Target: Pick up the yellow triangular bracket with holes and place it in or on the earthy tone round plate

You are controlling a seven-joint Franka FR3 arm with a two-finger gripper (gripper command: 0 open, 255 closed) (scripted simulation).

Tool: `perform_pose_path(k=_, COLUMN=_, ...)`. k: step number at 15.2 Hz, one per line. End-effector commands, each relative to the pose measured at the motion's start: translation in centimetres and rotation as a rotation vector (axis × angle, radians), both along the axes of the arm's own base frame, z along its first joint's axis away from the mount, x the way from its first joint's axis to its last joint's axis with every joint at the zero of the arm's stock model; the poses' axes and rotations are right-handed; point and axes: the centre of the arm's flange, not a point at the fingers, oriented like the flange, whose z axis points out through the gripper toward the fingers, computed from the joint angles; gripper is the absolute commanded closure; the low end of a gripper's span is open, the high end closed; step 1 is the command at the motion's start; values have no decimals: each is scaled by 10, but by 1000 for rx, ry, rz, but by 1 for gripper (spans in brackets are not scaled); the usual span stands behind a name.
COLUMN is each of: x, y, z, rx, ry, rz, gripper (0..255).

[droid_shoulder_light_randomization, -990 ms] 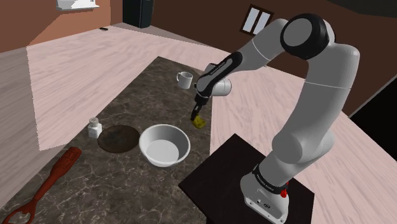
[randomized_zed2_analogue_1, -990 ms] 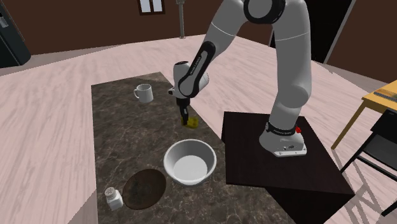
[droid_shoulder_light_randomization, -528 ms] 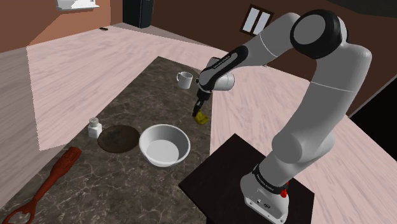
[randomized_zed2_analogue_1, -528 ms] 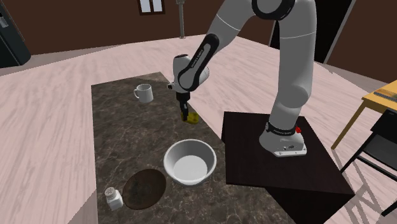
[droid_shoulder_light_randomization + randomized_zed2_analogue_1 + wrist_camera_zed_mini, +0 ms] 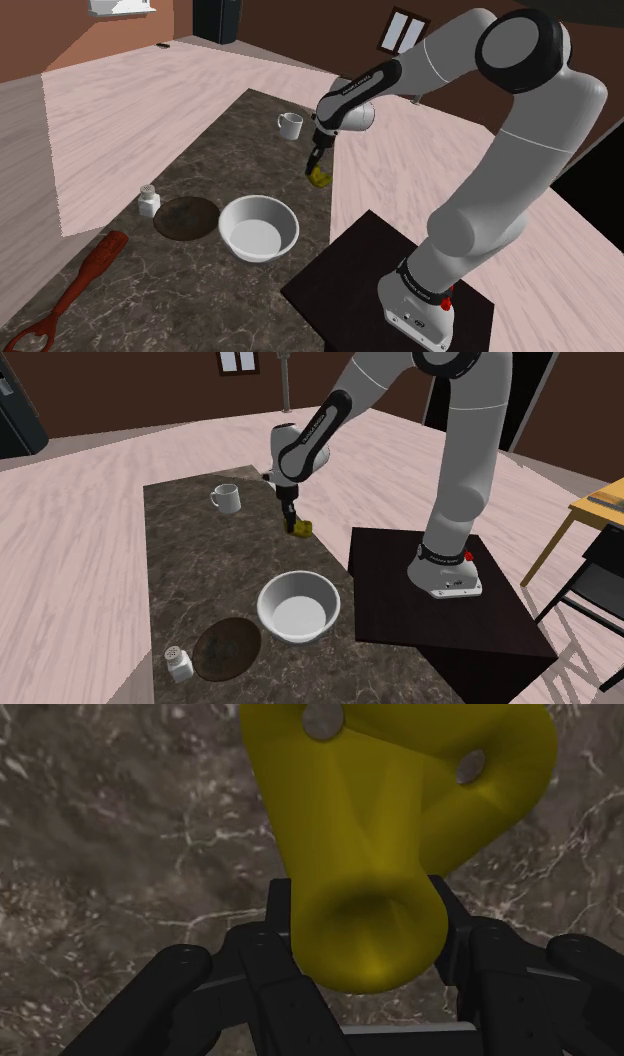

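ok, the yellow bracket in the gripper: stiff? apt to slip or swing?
Probably stiff: the bracket looks thick and moulded in the gripper, no sag. May pivot: it is clasped at one rounded end, most of its bulk beyond the fingers. Its surface looks smooth, so some slip is possible on the way to the plate.

Flat, even, moderate light, seemingly from overhead; soft shading darkens the hollow of the yellow bracket [image 5: 390, 824]; the tabletop [image 5: 200, 160] looks dull.
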Motion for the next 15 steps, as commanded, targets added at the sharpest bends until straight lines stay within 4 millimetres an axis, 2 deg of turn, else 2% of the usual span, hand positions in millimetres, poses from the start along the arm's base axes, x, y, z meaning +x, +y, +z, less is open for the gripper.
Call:
perform_pose_path(k=1, x=0, y=0, z=11, rx=0, ry=0, rz=0, gripper=255)
perform_pose_path(k=5, x=0, y=0, z=29, rx=0, ry=0, rz=0, gripper=255)
perform_pose_path(k=15, x=32, y=128, z=33, rx=0, ry=0, rz=0, gripper=255)
